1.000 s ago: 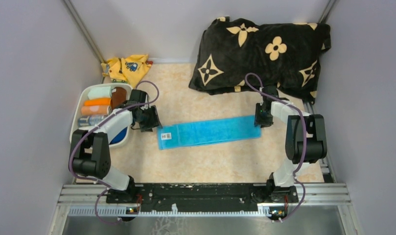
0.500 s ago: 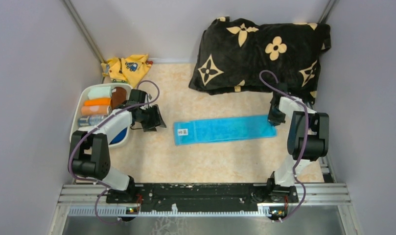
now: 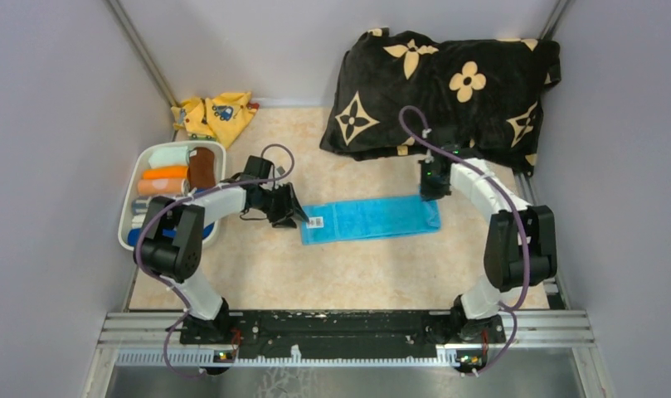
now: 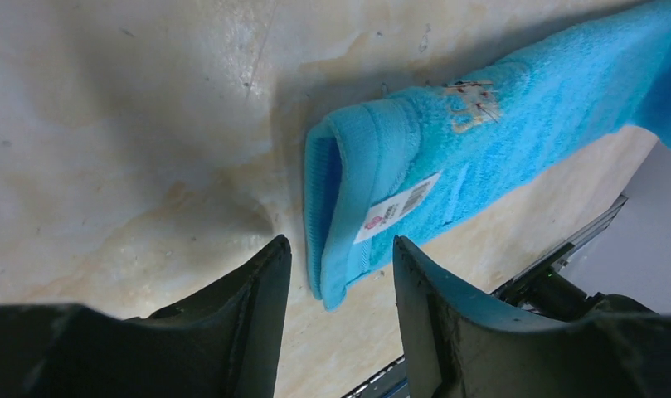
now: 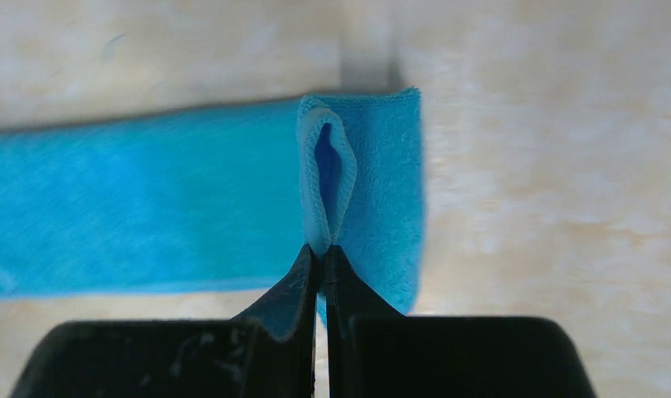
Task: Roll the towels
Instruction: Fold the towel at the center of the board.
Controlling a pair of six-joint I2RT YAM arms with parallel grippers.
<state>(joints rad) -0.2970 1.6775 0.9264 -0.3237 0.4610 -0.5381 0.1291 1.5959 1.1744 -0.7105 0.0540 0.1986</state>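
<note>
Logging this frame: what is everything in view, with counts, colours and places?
table: one, beige.
blue towel: one, bright blue, lying along the table's middle.
basket: one, white, left side.
rolled towels: at least four, mixed colours, in the basket.
yellow cloth: one, crumpled, far left corner.
cushion: one, black with beige flowers, far right.
left gripper: one, black, open, fingers at the towel's labelled end.
right gripper: one, black, shut on the towel's folded end.
</note>
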